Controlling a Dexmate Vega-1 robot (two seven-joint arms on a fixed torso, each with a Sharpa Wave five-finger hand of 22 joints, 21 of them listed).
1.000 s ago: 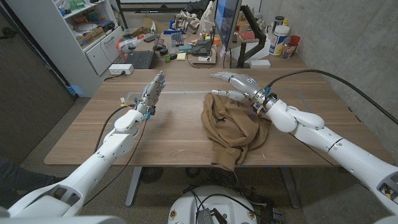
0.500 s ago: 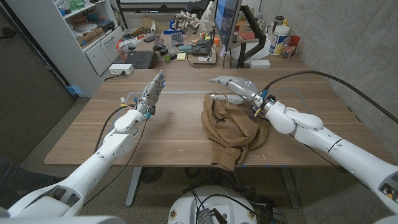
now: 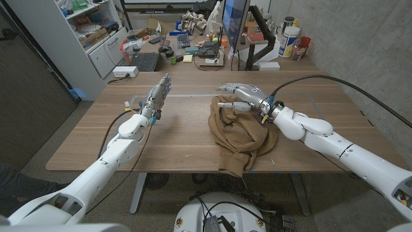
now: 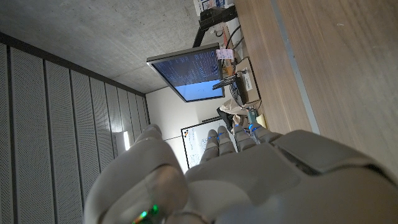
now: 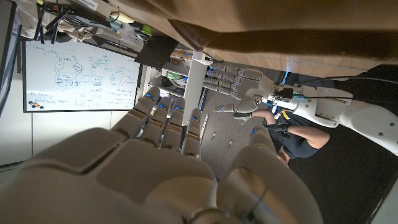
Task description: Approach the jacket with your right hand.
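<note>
- Tan jacket [image 3: 239, 132] lies crumpled on the wooden surface [image 3: 174, 135], right of centre, its lower end hanging past the near edge at six o'clock
- Right hand [image 3: 241, 94] hovers at the jacket's twelve o'clock end, fingers spread and empty; whether it touches the cloth cannot be told
- Left hand [image 3: 156, 96] stands well apart at nine o'clock of the jacket, fingers straight and close together, holding nothing
- Judged step: the approach looks nearly complete, the hand already at the collar end
- Next move calls for a short, slow lowering onto the fold, fingers kept apart, without dragging cloth toward the edge
</note>
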